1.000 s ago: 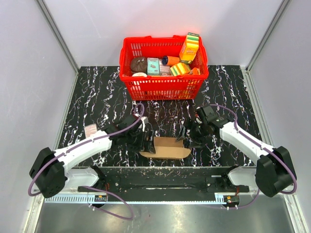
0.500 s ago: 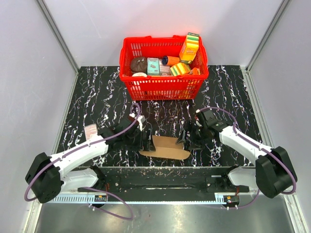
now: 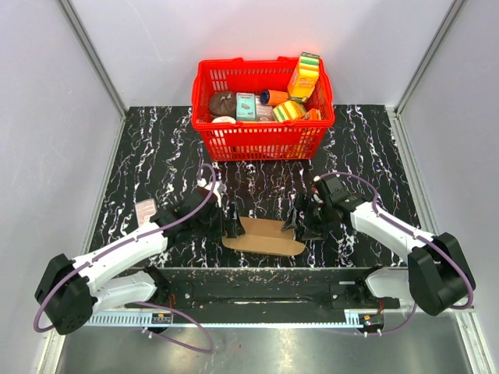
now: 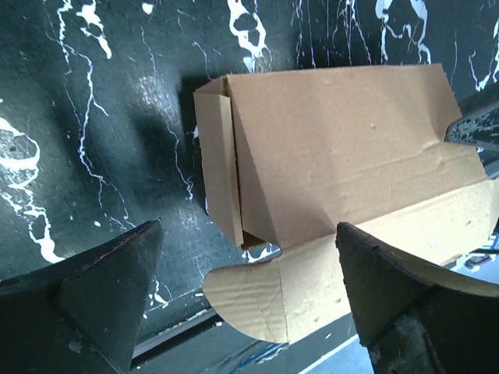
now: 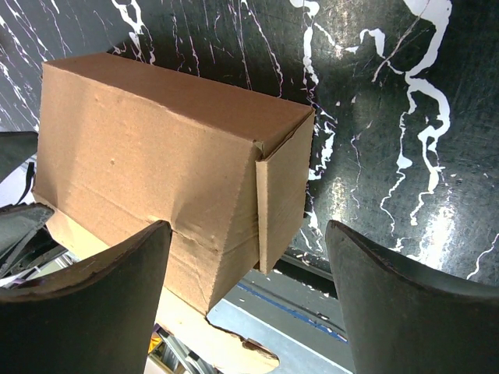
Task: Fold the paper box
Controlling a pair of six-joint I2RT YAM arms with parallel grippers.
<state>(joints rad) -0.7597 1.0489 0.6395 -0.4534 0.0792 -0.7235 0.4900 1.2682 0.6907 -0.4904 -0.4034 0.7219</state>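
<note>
The brown paper box (image 3: 265,236) lies near the table's front edge between my two grippers, formed into a slim carton with a long flap lying flat toward the front. My left gripper (image 3: 231,225) is open at the box's left end; in the left wrist view the box (image 4: 327,171) shows a side flap folded in and a rounded tab (image 4: 249,300) between the fingers. My right gripper (image 3: 297,220) is open at the box's right end; in the right wrist view the box (image 5: 156,171) has its end flap folded against the end.
A red plastic basket (image 3: 263,140) with several colourful packages stands at the back centre. A small pale tag (image 3: 146,209) lies on the black marbled table (image 3: 156,156) at the left. The metal rail (image 3: 265,296) runs along the front edge.
My left gripper has slid a little back, off the box's left end. The box has shifted slightly. The right gripper has barely moved.
</note>
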